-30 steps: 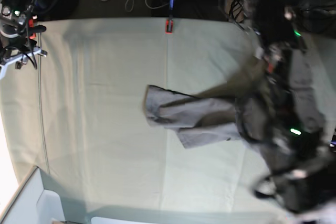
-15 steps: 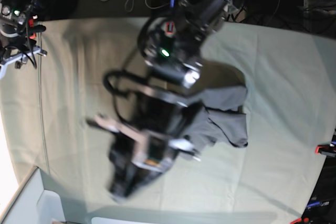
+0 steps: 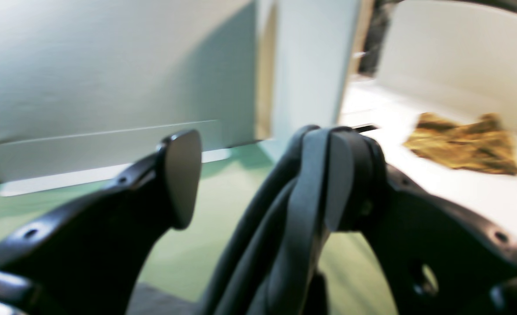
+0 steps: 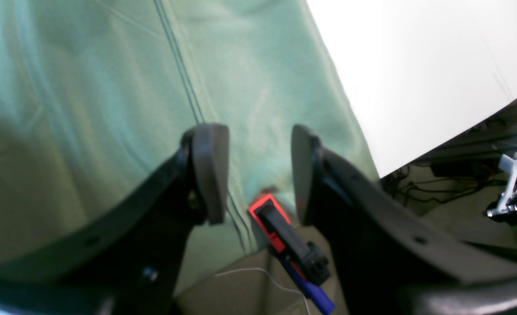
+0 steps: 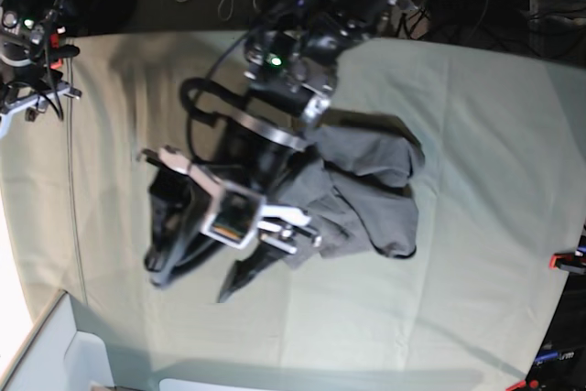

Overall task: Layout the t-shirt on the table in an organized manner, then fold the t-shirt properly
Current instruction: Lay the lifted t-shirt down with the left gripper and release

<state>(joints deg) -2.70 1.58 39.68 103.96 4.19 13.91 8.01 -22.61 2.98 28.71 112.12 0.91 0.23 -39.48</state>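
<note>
Lying crumpled, the t-shirt (image 5: 366,190) drapes one finger of parted left gripper (image 5: 197,272).

- The whole table (image 5: 476,116) is seen from overhead in the base view.
- The left wrist view is aimed low across the table's near-left corner, close up.
- The right wrist view is pointed down at the table's far-left edge.
</note>
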